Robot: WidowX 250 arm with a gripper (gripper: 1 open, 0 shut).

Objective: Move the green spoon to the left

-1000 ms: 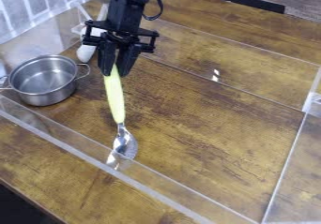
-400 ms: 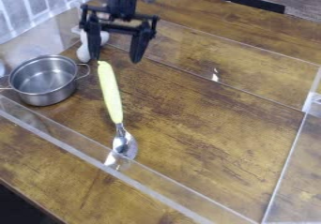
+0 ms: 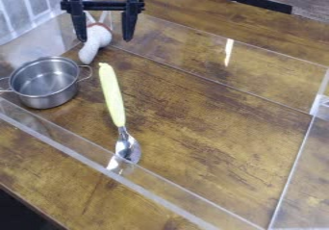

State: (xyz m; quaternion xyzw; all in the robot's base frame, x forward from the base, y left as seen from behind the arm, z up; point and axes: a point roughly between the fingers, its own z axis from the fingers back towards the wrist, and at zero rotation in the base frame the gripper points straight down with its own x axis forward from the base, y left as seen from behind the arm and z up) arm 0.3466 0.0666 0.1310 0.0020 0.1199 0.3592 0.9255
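The green spoon (image 3: 113,98) lies flat on the wooden table, its yellow-green handle running up toward the pot and its shiny silver bowl (image 3: 125,155) resting near the front acrylic wall. My gripper (image 3: 103,27) hangs above and behind the handle's top end, at the upper left of the view. Its two black fingers (image 3: 129,26) stand wide apart with nothing between them. Clear air separates the gripper from the spoon.
A round steel pot (image 3: 44,80) sits just left of the spoon's handle. A white mushroom-like utensil (image 3: 92,47) with red marks lies under the gripper. Clear acrylic walls (image 3: 193,207) fence the wooden table (image 3: 218,118) at the front and right.
The gripper let go of the spoon's handle, opened wide, and rose up and to the left. The spoon now lies flat, its handle end nearer the pot.
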